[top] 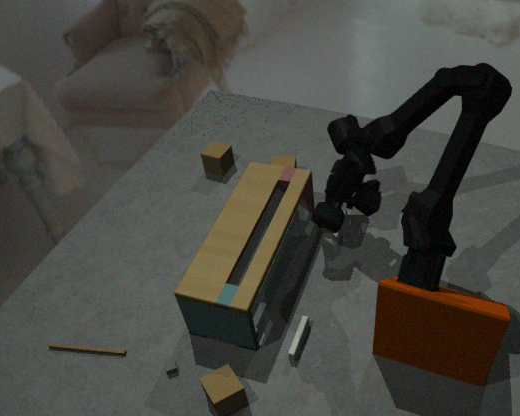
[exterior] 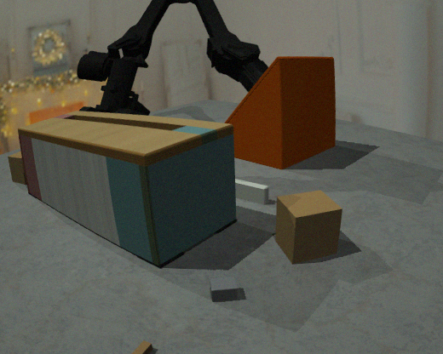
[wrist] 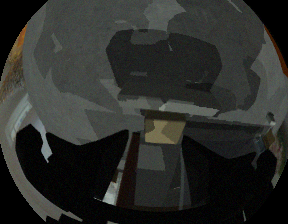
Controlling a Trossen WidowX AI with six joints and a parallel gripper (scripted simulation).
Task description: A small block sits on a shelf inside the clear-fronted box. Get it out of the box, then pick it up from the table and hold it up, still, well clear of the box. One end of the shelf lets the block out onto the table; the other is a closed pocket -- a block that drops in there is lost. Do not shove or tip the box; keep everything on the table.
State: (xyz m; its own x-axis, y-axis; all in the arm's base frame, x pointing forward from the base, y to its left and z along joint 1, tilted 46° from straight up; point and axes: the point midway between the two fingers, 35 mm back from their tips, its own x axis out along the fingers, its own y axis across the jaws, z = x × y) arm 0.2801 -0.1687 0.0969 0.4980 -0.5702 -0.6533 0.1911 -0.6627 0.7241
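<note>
The small tan block (wrist: 164,131) (top: 327,230) is outside the box, on the table by the clear front near the red end. In the top view only a sliver shows under a finger; the exterior view does not show it. My gripper (wrist: 156,136) (top: 348,212) is open and low, pointing down beside the box's red end. In the wrist view the block shows between the fingertips; whether they touch it cannot be told. The box (top: 220,220) (exterior: 92,136) stands upright, with a slotted wooden top, a red end and a teal end. It hides my fingertips in the exterior view.
A white bar (wrist: 190,108) lies close to the block; another white bar (top: 299,340) (exterior: 253,191) lies nearer the teal end. Wooden cubes (top: 217,159) (exterior: 307,225) stand around the box. A thin stick (top: 88,350), a small grey piece (top: 172,371) (exterior: 225,289) and the orange base (top: 438,330) also show.
</note>
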